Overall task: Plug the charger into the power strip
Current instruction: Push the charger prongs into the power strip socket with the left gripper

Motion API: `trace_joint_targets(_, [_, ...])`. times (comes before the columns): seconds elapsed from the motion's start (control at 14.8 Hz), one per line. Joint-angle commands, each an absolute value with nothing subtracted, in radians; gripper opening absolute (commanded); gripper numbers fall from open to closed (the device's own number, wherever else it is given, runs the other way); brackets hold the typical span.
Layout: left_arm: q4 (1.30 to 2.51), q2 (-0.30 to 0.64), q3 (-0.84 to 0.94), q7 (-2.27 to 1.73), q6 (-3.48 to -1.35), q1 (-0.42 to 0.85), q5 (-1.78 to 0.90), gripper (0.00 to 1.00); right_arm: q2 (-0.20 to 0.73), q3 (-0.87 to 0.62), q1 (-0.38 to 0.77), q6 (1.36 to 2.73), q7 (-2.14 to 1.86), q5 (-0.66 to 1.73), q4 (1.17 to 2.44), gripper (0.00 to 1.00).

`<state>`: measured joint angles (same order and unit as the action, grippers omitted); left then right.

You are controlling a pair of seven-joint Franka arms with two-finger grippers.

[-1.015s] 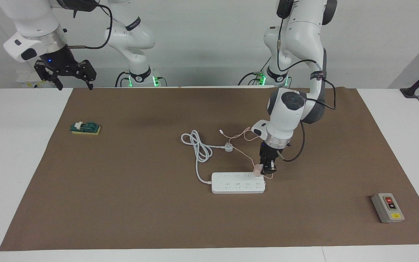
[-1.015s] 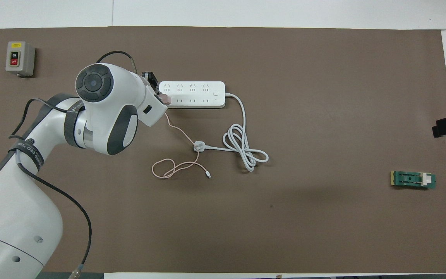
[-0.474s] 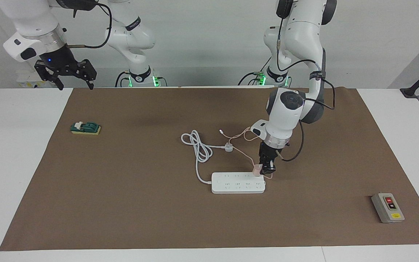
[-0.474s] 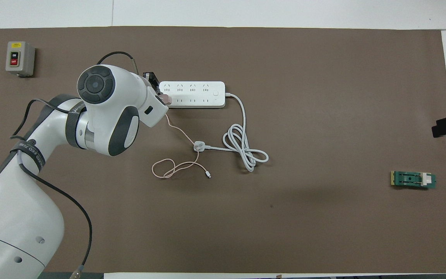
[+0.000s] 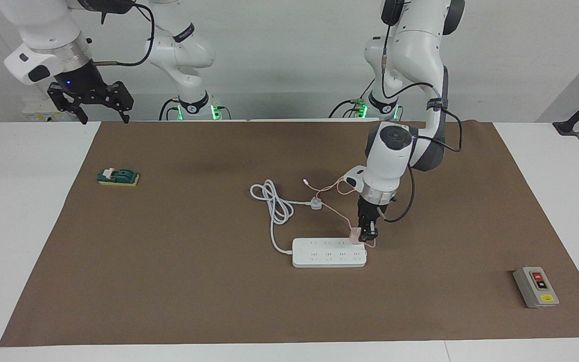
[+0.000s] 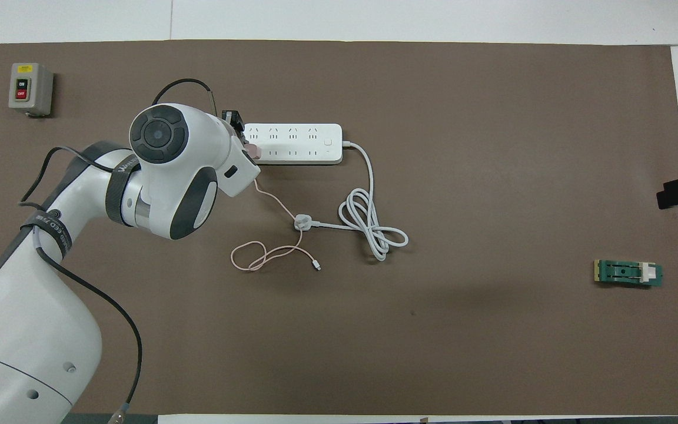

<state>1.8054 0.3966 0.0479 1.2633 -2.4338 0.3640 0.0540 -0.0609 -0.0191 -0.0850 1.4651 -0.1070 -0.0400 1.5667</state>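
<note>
Left hand [image 5: 368, 235] clenched on the pink charger [image 5: 355, 235] at the power strip [image 5: 328, 252] end socket: keep prongs vertical, press straight down. Right hand [image 5: 99, 103] released, waiting.

Facing camera high, opposite robots; overhead steep; both share mat [image 5: 169, 281].

You've got a white tabletop [image 5: 28, 211] mostly covered by a plain brown mat [image 5: 194, 281]. The power strip [image 5: 328, 253] is white with a white cord, and the charger [image 5: 355, 235] is pale pink with a thin pink cable [image 6: 265, 254]. Your switch box [image 5: 536, 287] is grey with a red button, a black button and a little yellow label. The small part [image 5: 118, 177] is dark green on a yellowish base with a white bit. Both arms are white, each hand black.
</note>
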Motion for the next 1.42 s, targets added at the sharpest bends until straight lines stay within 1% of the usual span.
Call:
trace_joint_targets(0.0, [1.790, 0.414, 0.026, 1.255, -2.393, 0.374, 0.086, 0.00, -0.084, -0.026, -0.103, 1.468, -0.103, -0.014, 1.591, 1.00])
trace_joint_targets(0.14, [1.737, 0.454, 0.029, 1.246, -2.304, 0.380, 0.078, 0.00, -0.086, -0.020, -0.103, 1.468, -0.103, -0.014, 1.591, 1.00])
trace_joint_targets(0.34, [1.707, 0.482, 0.031, 1.247, -2.290, 0.380, 0.064, 0.00, -0.086, -0.018, -0.103, 1.468, -0.103, -0.014, 1.591, 1.00])
trace_joint_targets(0.54, [1.637, 0.517, 0.031, 1.247, -2.221, 0.373, 0.048, 0.00, -0.086, -0.018, -0.103, 1.468, -0.103, -0.014, 1.591, 1.00])
trace_joint_targets(0.74, [1.634, 0.525, 0.029, 1.246, -2.221, 0.371, 0.003, 0.00, -0.084, -0.018, -0.103, 1.468, -0.103, -0.014, 1.591, 1.00])
trace_joint_targets(0.88, [1.609, 0.538, 0.029, 1.246, -2.206, 0.373, -0.002, 0.00, -0.084, -0.018, -0.101, 1.468, -0.103, -0.014, 1.591, 1.00])
trace_joint_targets(1.15, [1.542, 0.604, 0.031, 1.253, -2.154, 0.377, 0.000, 0.00, -0.084, -0.018, -0.103, 1.468, -0.103, -0.014, 1.591, 1.00])
trace_joint_targets(1.35, [1.543, 0.604, 0.031, 1.253, -2.163, 0.383, 0.003, 0.00, -0.084, -0.018, -0.103, 1.470, -0.104, -0.014, 1.591, 1.00])
